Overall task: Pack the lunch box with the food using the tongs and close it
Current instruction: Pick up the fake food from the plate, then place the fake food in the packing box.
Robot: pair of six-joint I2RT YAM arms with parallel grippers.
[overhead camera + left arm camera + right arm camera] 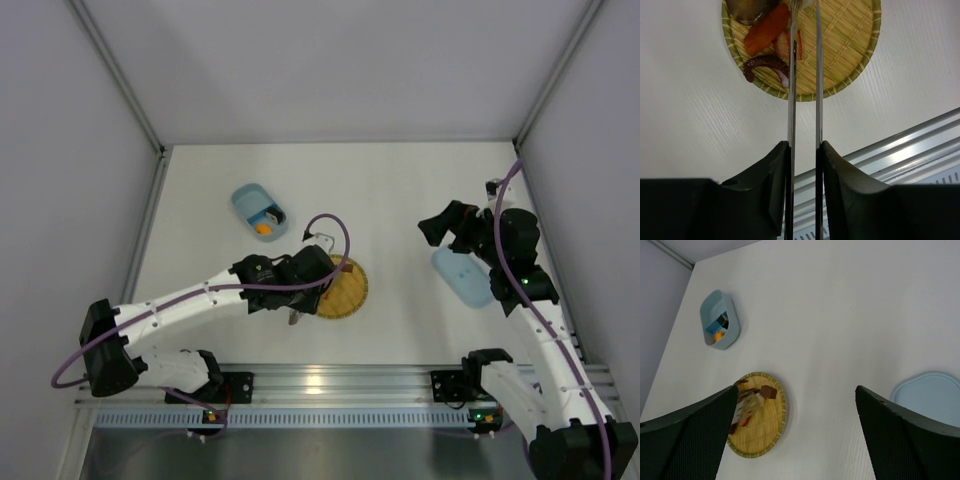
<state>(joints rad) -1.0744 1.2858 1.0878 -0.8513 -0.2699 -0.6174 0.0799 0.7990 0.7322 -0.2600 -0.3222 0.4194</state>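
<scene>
In the left wrist view the left jaws are nearly closed, pinching the tongs (791, 100). The two tong arms run up the middle of the frame to the plate (850, 50) at the top and end over the food (767, 30) there: orange, red and brown pieces. In the top view the box (246, 198) sits open at upper left of the surface (400, 190), with an orange piece inside. The right jaws stand wide open, holding nothing, near the lid (927, 395), which lies flat at lower right of the right wrist view.
</scene>
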